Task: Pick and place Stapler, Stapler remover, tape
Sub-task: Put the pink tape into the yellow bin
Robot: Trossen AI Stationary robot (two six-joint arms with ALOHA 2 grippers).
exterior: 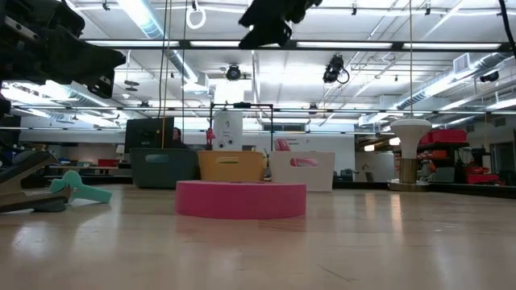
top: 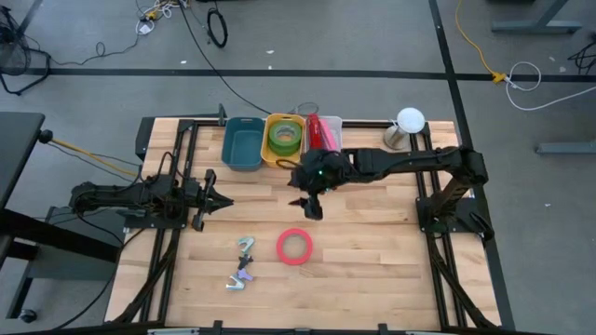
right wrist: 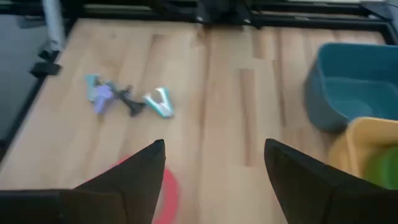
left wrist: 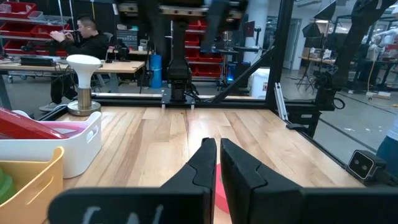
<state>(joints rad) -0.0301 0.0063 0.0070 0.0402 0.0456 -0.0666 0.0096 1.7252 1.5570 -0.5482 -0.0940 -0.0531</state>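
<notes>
The green tape (top: 284, 138) lies flat in the yellow bin (top: 268, 149) at the table's far edge. A red stapler (top: 317, 132) lies in the white bin (top: 335, 122) beside it. Four staple removers (top: 245, 246) (top: 238, 278) lie on the wood near the table's near edge, and a red ring-shaped roll (top: 294, 247) lies flat to their right. My right gripper (top: 314, 206) hangs open above the table's middle, between the bins and the red roll (right wrist: 166, 190), touching nothing. My left gripper (top: 210, 200) is shut, level over the table's left part, pointing right.
An empty blue bin (top: 242, 144) stands left of the yellow bin. A white mushroom-shaped lamp (top: 408, 123) stands at the far right corner. Black frame rails (top: 177, 223) run along both sides of the table. A person (left wrist: 84, 40) sits beyond the table's right side.
</notes>
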